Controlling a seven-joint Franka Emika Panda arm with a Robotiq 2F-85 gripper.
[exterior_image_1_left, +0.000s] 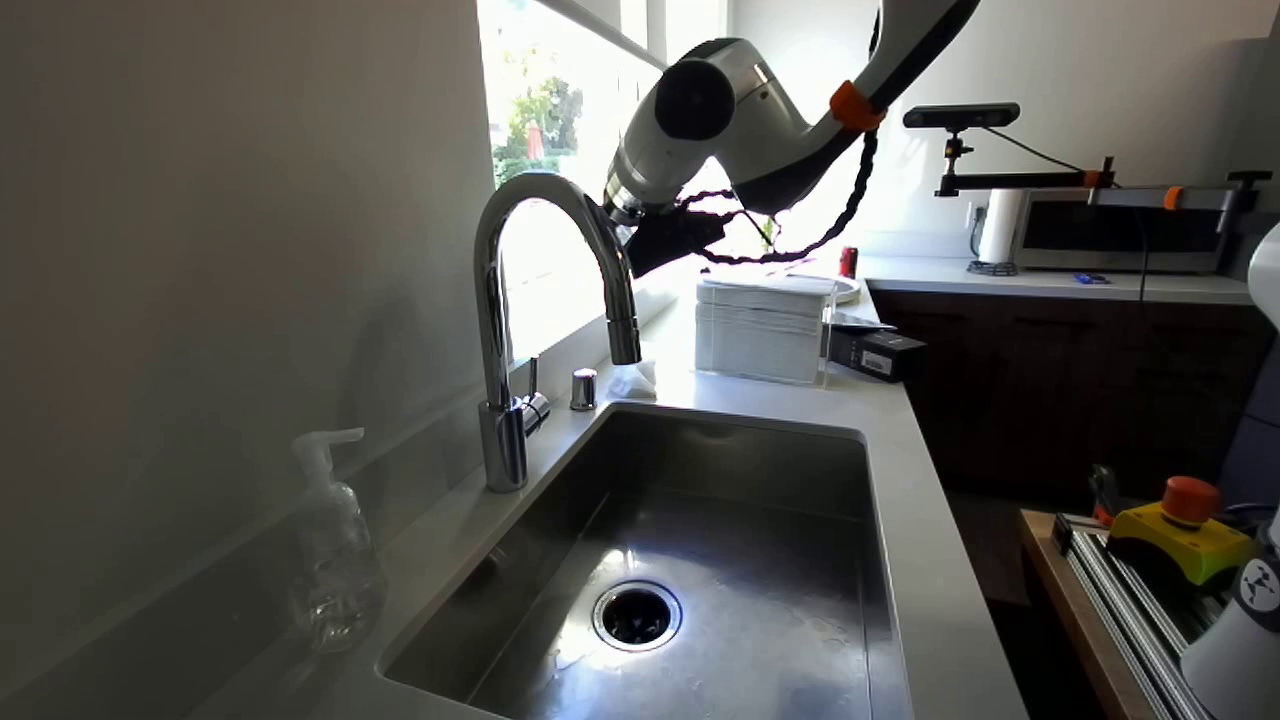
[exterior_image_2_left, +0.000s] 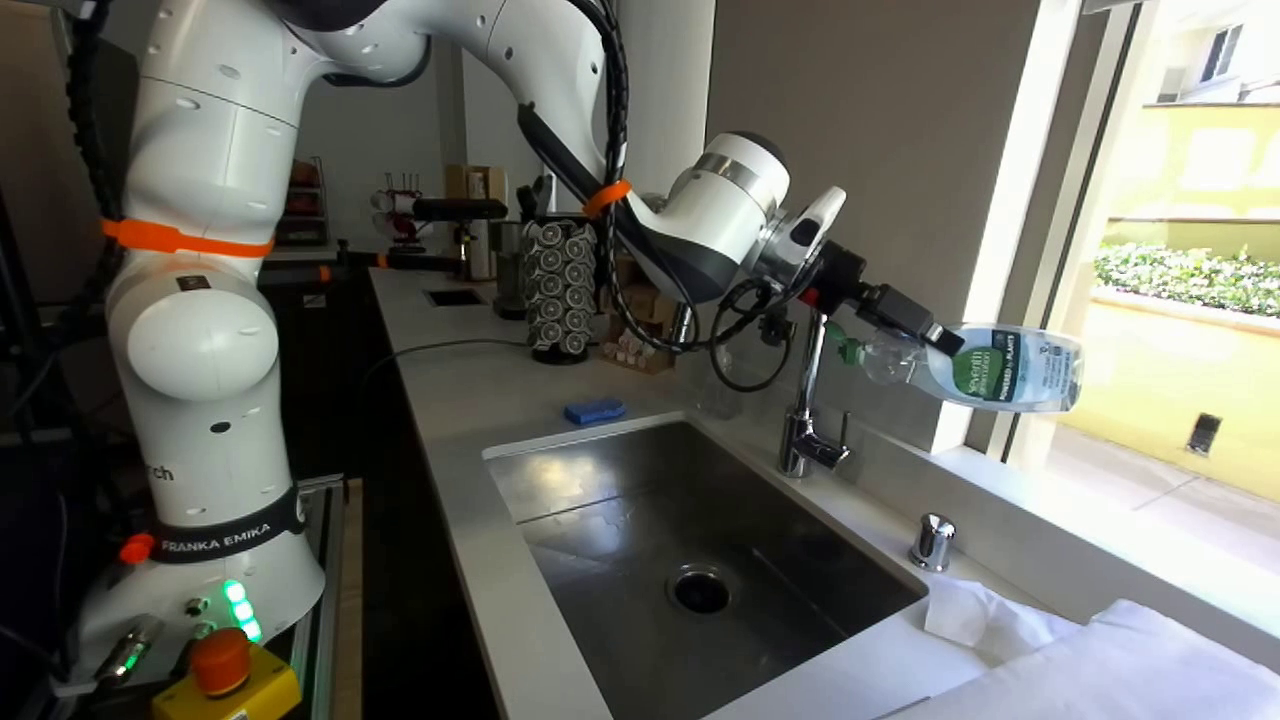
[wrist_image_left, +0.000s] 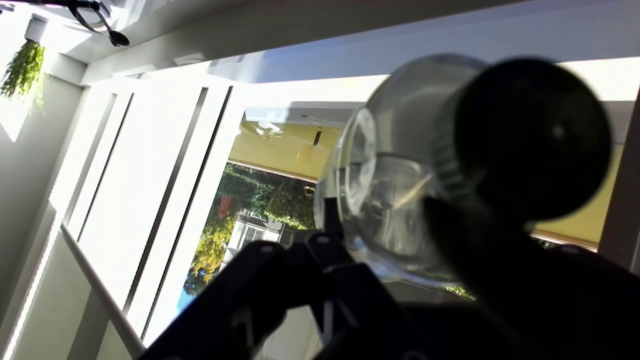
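In an exterior view: grey wall (exterior_image_1_left: 220, 220) along the left edge; overexposed window (exterior_image_1_left: 545, 100) at upper centre; white countertop (exterior_image_1_left: 930, 560) from the foreground to a pale rear wall (exterior_image_1_left: 1130, 60) at upper right; dark base cabinets (exterior_image_1_left: 1060, 385) at right. In an exterior view: strong daylight on the windowsill (exterior_image_2_left: 1060, 505) at right; yellow outdoor wall (exterior_image_2_left: 1170, 370) and white-flowered hedge (exterior_image_2_left: 1190, 278) beyond.

One claw (exterior_image_2_left: 948, 342) is holding one Seventh Generation bottle (exterior_image_2_left: 1005, 368), and two orange straps (exterior_image_2_left: 188, 240) are circling one Franka Emika Panda arm (exterior_image_2_left: 210, 340). One gooseneck faucet (exterior_image_1_left: 494, 320), one sink (exterior_image_1_left: 780, 620), one drain (exterior_image_1_left: 638, 615) and one clear pump bottle (exterior_image_1_left: 335, 545) are showing. One emergency-stop button (exterior_image_2_left: 221, 662), one microwave (exterior_image_1_left: 1110, 235), one paper towel roll (exterior_image_1_left: 1000, 230) and one red can (exterior_image_1_left: 849, 263) are also appearing, while bar-shaped cameras (exterior_image_1_left: 960, 116) (exterior_image_2_left: 460, 209) are numbering two across the exterior views
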